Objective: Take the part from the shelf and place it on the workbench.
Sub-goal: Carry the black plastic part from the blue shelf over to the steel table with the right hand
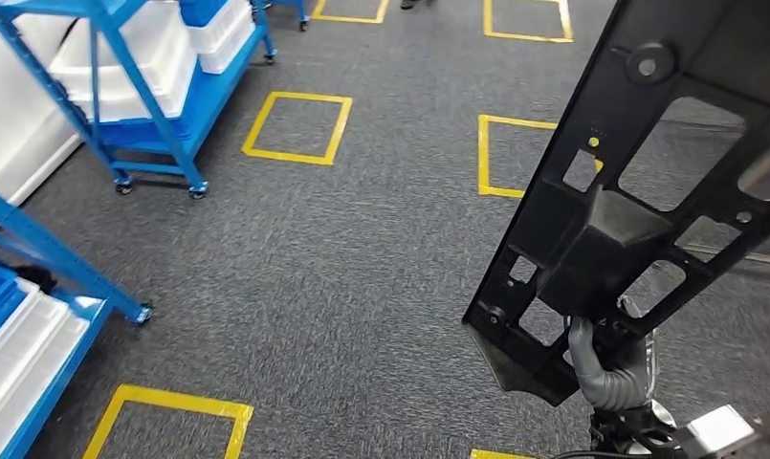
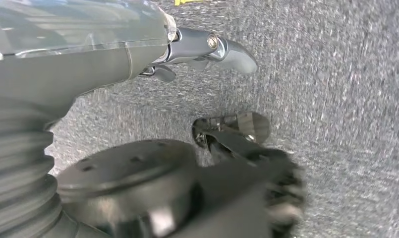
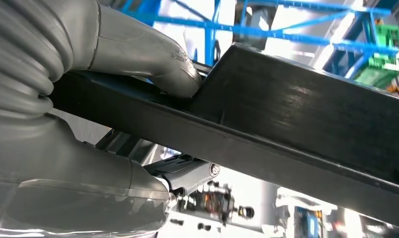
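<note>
The part [image 1: 639,182] is a large flat black plastic panel with several cut-outs and a raised boss at its middle. It stands tilted at the right of the head view, held off the grey carpet. My right hand [image 1: 605,368] grips it from below at its lower end. In the right wrist view my grey thumb [image 3: 152,59] presses on the panel's dark edge [image 3: 296,119], and the other fingers lie under it. My left hand [image 2: 88,54] hangs over the carpet and holds nothing, with one finger [image 2: 227,49] stretched out.
A blue wheeled shelf cart [image 1: 151,86] with white bins stands at the far left. A second blue shelf [image 1: 36,287] is close on my left. Yellow tape squares [image 1: 297,127] mark the grey carpet [image 1: 342,268] ahead.
</note>
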Controlling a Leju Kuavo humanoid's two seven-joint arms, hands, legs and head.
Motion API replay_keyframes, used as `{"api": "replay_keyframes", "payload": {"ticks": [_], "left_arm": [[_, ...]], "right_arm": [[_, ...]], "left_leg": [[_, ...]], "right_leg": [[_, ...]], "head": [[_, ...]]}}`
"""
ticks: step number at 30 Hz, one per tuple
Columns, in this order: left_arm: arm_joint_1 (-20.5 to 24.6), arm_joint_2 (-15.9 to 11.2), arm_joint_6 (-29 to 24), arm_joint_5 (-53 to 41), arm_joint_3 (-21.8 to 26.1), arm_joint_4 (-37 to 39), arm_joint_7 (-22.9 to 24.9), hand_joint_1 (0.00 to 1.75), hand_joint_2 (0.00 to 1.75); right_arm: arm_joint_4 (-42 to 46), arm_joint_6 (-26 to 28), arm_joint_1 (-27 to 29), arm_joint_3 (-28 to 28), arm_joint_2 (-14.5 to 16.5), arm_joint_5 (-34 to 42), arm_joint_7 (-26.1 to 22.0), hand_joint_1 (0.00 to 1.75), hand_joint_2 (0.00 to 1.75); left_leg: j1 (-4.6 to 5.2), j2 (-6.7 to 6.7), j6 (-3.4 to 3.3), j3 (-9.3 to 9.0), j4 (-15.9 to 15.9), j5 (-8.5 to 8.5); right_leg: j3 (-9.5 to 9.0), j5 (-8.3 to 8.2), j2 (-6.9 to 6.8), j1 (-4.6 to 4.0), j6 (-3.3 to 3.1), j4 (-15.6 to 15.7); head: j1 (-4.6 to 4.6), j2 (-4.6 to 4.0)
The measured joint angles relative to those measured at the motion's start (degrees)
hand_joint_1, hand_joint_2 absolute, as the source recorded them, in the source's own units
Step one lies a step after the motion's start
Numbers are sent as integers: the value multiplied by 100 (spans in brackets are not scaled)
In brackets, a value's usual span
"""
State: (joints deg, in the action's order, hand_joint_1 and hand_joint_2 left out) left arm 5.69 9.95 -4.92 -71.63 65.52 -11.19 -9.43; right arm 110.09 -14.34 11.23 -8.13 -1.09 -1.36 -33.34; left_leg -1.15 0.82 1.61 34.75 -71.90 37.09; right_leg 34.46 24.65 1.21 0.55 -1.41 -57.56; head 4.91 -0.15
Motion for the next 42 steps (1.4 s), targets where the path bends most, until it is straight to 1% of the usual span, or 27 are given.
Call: {"api": "replay_keyframes", "payload": {"ticks": [1,2,4,6,8,10,12,14,16,17,18,20,22,23,25,27,29,30,31,32,33,34,36,38,40,41,42], "left_arm": [[-12,-7,-7,15,3,0,-7,0,175],[-21,-13,-10,26,7,0,-13,0,175],[-29,-25,-13,36,11,0,-19,0,175],[-31,-39,-16,33,16,0,5,0,175],[-32,-48,-17,23,19,0,48,0,175],[-27,-46,-10,4,19,1,75,0,175],[-22,-45,2,-14,19,1,85,0,175],[-41,-50,9,-13,20,0,96,0,175],[-64,-52,10,2,26,0,107,0,175],[-66,-52,8,12,29,0,106,0,175],[-62,-53,5,20,32,0,99,0,175],[-50,-54,-4,32,37,0,72,0,175],[-37,-57,-13,39,40,0,36,0,175],[-30,-58,-15,41,40,0,21,0,175],[-9,-61,-22,39,40,0,-9,0,175],[12,-66,-26,33,40,0,-30,0,175],[12,-69,-27,26,39,0,-37,0,175],[2,-69,-27,24,39,0,-38,0,175],[-10,-70,-28,24,39,0,-38,0,175],[-18,-70,-30,25,40,0,-39,0,175],[-21,-70,-35,22,40,0,-39,0,175],[-19,-70,-42,14,40,0,-38,0,175],[-17,-77,-57,-13,39,0,-17,0,175],[-19,-84,-68,-29,38,0,25,0,175],[-5,-79,-74,-30,38,0,56,0,175],[5,-76,-75,-30,38,-1,61,0,175],[14,-74,-75,-33,38,-1,63,0,175]], "right_arm": [[-41,-20,-44,0,0,-1,1,175,175],[-80,-32,-79,0,0,-2,1,175,175],[-142,-41,-127,0,0,-3,0,175,175],[-185,-38,-163,0,0,3,-6,175,175],[-209,-24,-177,-5,3,11,-14,175,175],[-209,-4,-149,-35,11,20,-17,175,175],[-196,8,-119,-83,28,33,-21,175,175],[-189,11,-101,-108,57,50,-26,175,175],[-194,4,-76,-111,96,62,-28,175,175],[-198,-4,-66,-113,114,66,-29,175,175],[-201,-13,-64,-113,130,69,-29,175,175],[-203,-27,-81,-113,150,75,-30,175,175],[-203,-30,-110,-111,161,79,-32,175,175],[-203,-29,-120,-110,163,82,-33,175,175],[-201,-31,-112,-114,164,89,-34,175,175],[-192,-44,-107,-117,164,95,-35,175,175],[-188,-60,-114,-118,163,97,-34,175,175],[-191,-70,-114,-118,162,93,-31,175,175],[-193,-86,-111,-118,162,86,-28,175,175],[-197,-106,-108,-117,162,76,-24,175,175],[-201,-130,-108,-114,162,68,-23,175,175],[-204,-158,-114,-109,162,65,-25,175,175],[-237,-230,-176,-81,161,90,-39,175,175],[-319,-309,-322,-24,160,132,-52,175,175],[-411,-351,-468,37,166,153,-56,175,175],[-451,-359,-519,55,175,155,-56,175,175],[-492,-360,-579,72,184,155,-56,175,175]], "left_leg": [[2,-22,-6,123,-188,4],[3,-34,-19,148,-155,-112],[3,-147,-71,-78,504,-572],[0,-371,-109,-319,1162,-855],[20,-438,-133,-380,1341,-877],[17,-319,-194,-408,1394,-920],[-13,-182,-259,-439,1471,-970],[-9,-32,-286,-447,1493,-978],[-1,130,-279,-450,1491,-960],[-2,209,-268,-458,1490,-946],[-3,285,-253,-475,1490,-929],[8,414,-204,-530,1489,-884],[42,515,-139,-578,1486,-834],[58,569,-106,-599,1490,-814],[52,655,-39,-651,1497,-770],[29,457,8,-594,1279,-593],[18,119,13,-269,571,-221],[18,30,8,-51,143,-54],[19,-9,2,125,-171,20],[19,-24,-8,218,-283,-26],[19,-39,-26,202,-149,-196],[20,-87,-53,93,186,-443],[12,-341,-108,-171,969,-838],[20,-493,-139,-280,1322,-926],[27,-384,-183,-316,1378,-944],[22,-322,-219,-338,1412,-971],[9,-256,-252,-359,1448,-999]], "right_leg": [[-2,2,90,-13,-6,-6],[-6,4,180,-24,-7,-16],[-8,15,346,-33,8,-53],[26,29,478,-40,52,-111],[73,20,594,-30,125,-130],[96,4,632,-19,203,-121],[215,161,369,-27,277,-362],[538,507,42,-7,354,-1023],[834,698,-58,33,415,-1601],[846,642,-80,51,434,-1617],[734,490,-118,66,445,-1404],[310,150,-355,58,428,-621],[63,33,-535,16,328,-144],[54,58,-528,-10,269,-102],[56,54,-385,-10,173,-87],[30,36,-253,16,88,-49],[18,28,-118,19,27,-34],[19,28,-38,9,8,-38],[18,31,51,-2,2,-42],[15,33,142,-10,-1,-49],[11,35,235,-16,0,-58],[6,39,323,-19,5,-69],[24,49,480,-24,32,-111],[70,45,622,-13,100,-133],[103,21,741,7,190,-114],[122,38,678,3,225,-143],[185,113,534,-5,253,-263]], "head": [[-1,0],[-1,0],[-1,0],[0,0],[0,0],[0,0],[-1,0],[-1,0],[-1,0],[-1,0],[-1,0],[-1,0],[0,0],[0,0],[-1,0],[-1,0],[0,0],[1,0],[1,0],[1,0],[1,0],[1,0],[0,0],[0,0],[0,0],[-1,0],[-2,-1]]}}
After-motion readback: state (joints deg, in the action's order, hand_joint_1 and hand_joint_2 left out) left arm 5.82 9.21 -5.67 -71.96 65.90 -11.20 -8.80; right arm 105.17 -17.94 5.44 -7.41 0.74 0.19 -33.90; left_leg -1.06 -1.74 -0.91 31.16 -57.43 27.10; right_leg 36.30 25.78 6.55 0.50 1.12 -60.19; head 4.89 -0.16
